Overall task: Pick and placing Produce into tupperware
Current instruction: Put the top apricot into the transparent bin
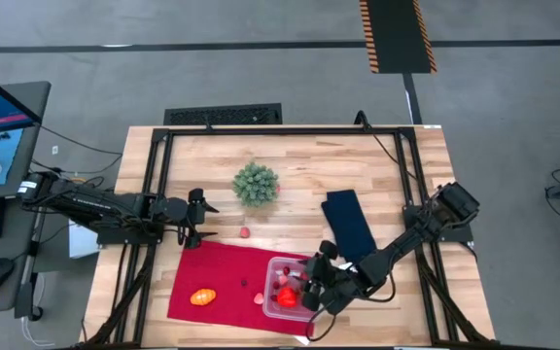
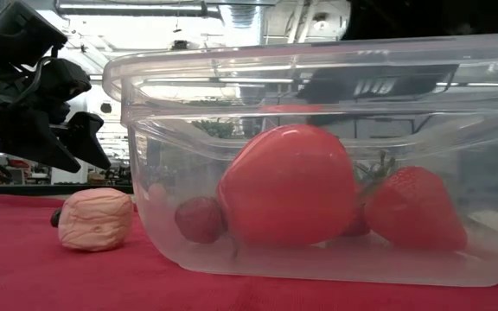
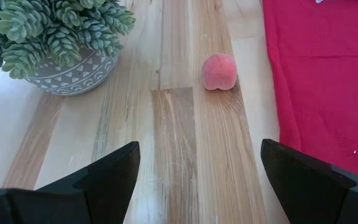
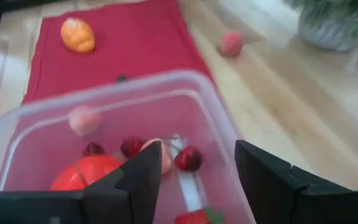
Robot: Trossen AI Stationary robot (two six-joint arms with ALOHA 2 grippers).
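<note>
The clear tupperware [image 1: 278, 264] [image 2: 318, 164] [image 4: 185, 87] sits on the near right part of a red cloth [image 1: 227, 277]. Inside it lie a big red tomato [image 2: 288, 186] [image 4: 82, 175], a strawberry [image 2: 415, 207] and small dark red berries [image 4: 132, 146]. My right gripper [image 1: 315, 279] [image 4: 197, 180] hangs open above the container's right half and holds nothing. An orange oval [image 1: 202, 297] [image 4: 78, 34] and a pale pink ball [image 2: 95, 218] [image 1: 259, 299] rest on the cloth. A pink peach [image 1: 246, 232] [image 3: 219, 71] lies on bare wood. My left gripper [image 1: 200, 220] [image 3: 201, 180] waits open, left of the peach.
A green bushy plant in a patterned pot [image 1: 256, 183] [image 3: 67, 56] stands on the far middle of the table. A dark blue folded cloth [image 1: 348, 226] lies right of it, beside my right arm. A keyboard [image 1: 224, 116] sits beyond the far edge.
</note>
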